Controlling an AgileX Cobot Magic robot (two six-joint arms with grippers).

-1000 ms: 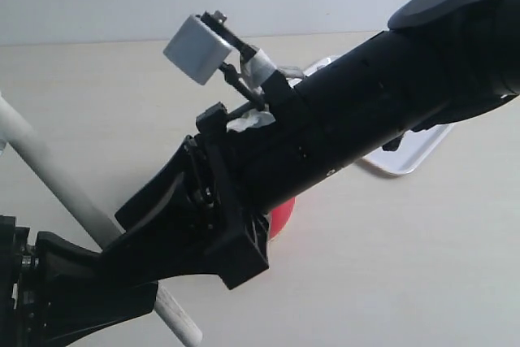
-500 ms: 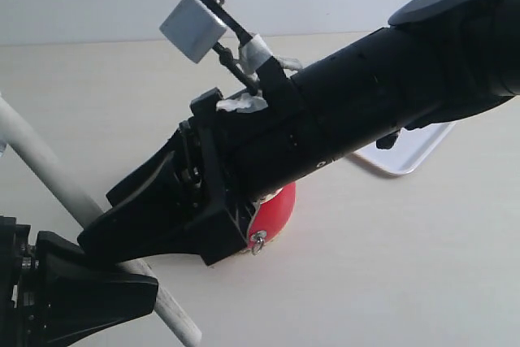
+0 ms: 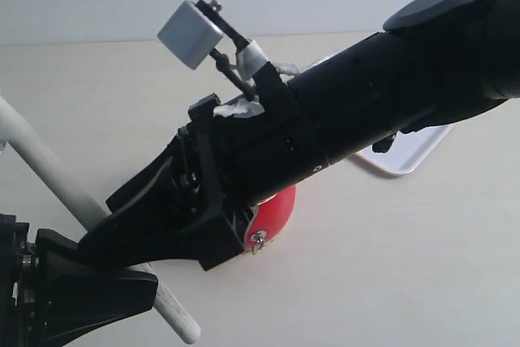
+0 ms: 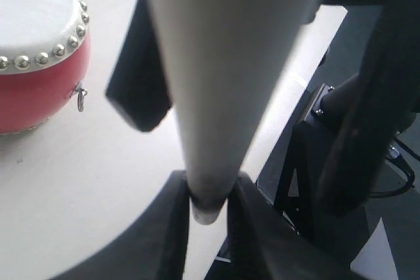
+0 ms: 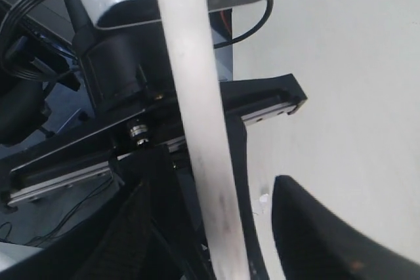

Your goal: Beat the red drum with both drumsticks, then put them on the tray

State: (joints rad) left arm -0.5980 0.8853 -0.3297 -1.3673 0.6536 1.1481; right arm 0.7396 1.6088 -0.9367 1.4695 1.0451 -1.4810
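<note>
Gripping one drumstick [image 3: 49,170], left end effector [image 4: 209,206] sits near one red drum [image 4: 33,90] (right end effector [image 3: 99,222] spread wide).

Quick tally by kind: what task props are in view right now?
Red drum: 1
Tray: 1
Drumstick: 1 (no second one in view)
Total: 3
</note>
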